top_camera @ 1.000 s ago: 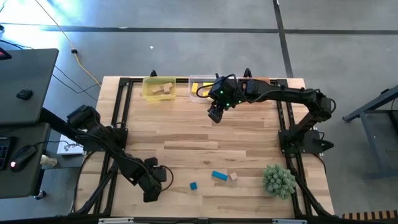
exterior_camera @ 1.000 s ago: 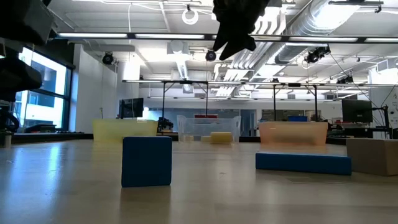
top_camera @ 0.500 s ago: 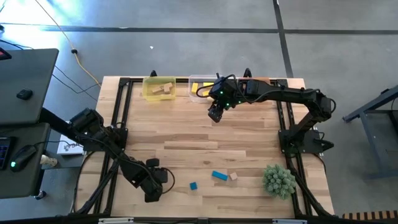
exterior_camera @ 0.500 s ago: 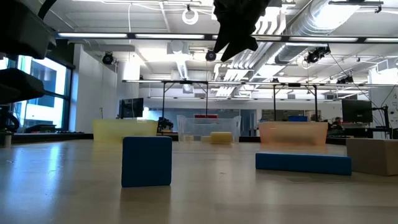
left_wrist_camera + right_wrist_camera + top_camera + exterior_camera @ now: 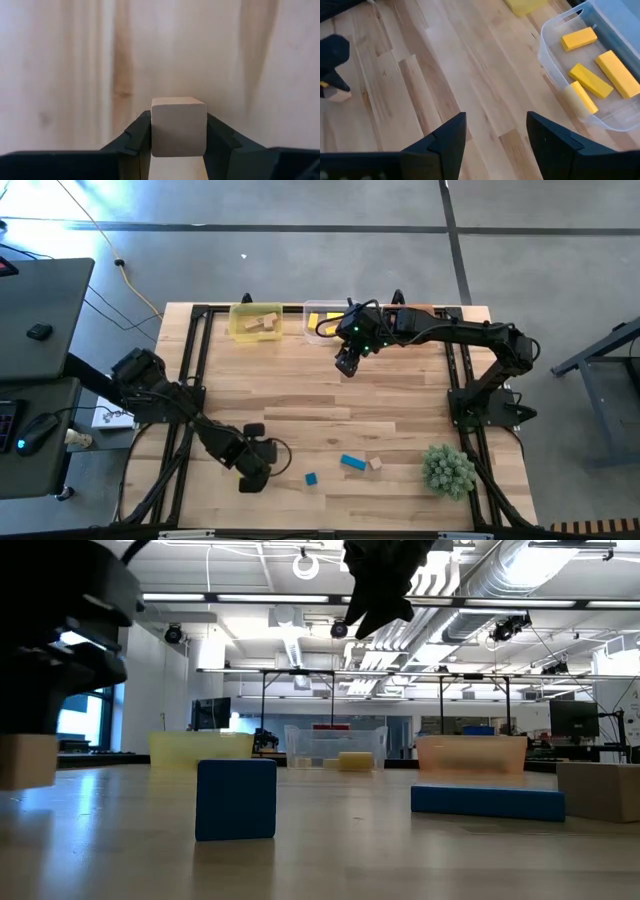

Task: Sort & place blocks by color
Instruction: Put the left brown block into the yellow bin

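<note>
My left gripper (image 5: 252, 472) is over the near left part of the table, shut on a tan wooden cube (image 5: 178, 117). This cube also shows at the left edge of the low view (image 5: 25, 760). A blue cube (image 5: 311, 478), a blue bar (image 5: 352, 463) and another tan cube (image 5: 375, 464) lie flat on the table near the near edge. My right gripper (image 5: 347, 360) hovers open and empty by the far edge, beside the clear tub (image 5: 318, 328), which holds yellow blocks (image 5: 590, 80). The yellow tub (image 5: 240, 330) holds tan blocks (image 5: 262, 323). My left gripper pinches the tan cube between its two fingers (image 5: 140, 136), one on each of two opposite side faces (image 5: 156, 125). The fingers come from above, pointing down. The cube sits square in the hold and is lifted clear of the table.
A green spiky ball (image 5: 448, 470) sits at the near right corner. An orange tub (image 5: 470, 753) stands on the far edge, right of the clear tub and mostly under the right arm in the high view. The middle of the table (image 5: 320, 405) is bare wood.
My left gripper has moved toward the table's right and a little toward the far edge, carrying the tan cube, which has come into the left edge of the low view. The right arm has kept still.
</note>
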Robot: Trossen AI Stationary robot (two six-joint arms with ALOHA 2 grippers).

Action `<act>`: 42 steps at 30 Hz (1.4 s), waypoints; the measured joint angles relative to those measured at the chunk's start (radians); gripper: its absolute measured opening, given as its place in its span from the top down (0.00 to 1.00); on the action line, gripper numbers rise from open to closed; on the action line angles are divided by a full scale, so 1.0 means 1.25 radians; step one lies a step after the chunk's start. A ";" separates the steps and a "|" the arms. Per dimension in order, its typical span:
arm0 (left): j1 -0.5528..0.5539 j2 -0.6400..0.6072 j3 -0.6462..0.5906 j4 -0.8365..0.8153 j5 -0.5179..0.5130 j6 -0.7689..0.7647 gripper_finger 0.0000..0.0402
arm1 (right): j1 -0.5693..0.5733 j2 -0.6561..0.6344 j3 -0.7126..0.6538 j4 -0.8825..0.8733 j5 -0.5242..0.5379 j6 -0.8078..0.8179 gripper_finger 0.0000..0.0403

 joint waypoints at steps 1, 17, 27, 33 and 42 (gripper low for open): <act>0.012 -0.007 0.000 -0.009 -0.001 0.015 0.74 | 0.000 0.000 0.000 0.000 0.002 -0.005 0.52; 0.344 -0.172 0.000 -0.094 -0.068 0.300 0.74 | -0.006 0.000 0.000 -0.005 0.046 -0.133 0.52; 0.629 -0.239 0.000 -0.069 -0.107 0.402 0.74 | -0.061 0.000 0.000 0.020 0.046 -0.161 0.52; 0.809 -0.246 0.000 -0.010 -0.110 0.449 0.74 | -0.103 0.000 0.000 0.025 0.046 -0.173 0.52; 1.005 -0.245 0.000 0.054 -0.079 0.507 0.72 | -0.156 0.000 0.000 0.055 0.045 -0.193 0.52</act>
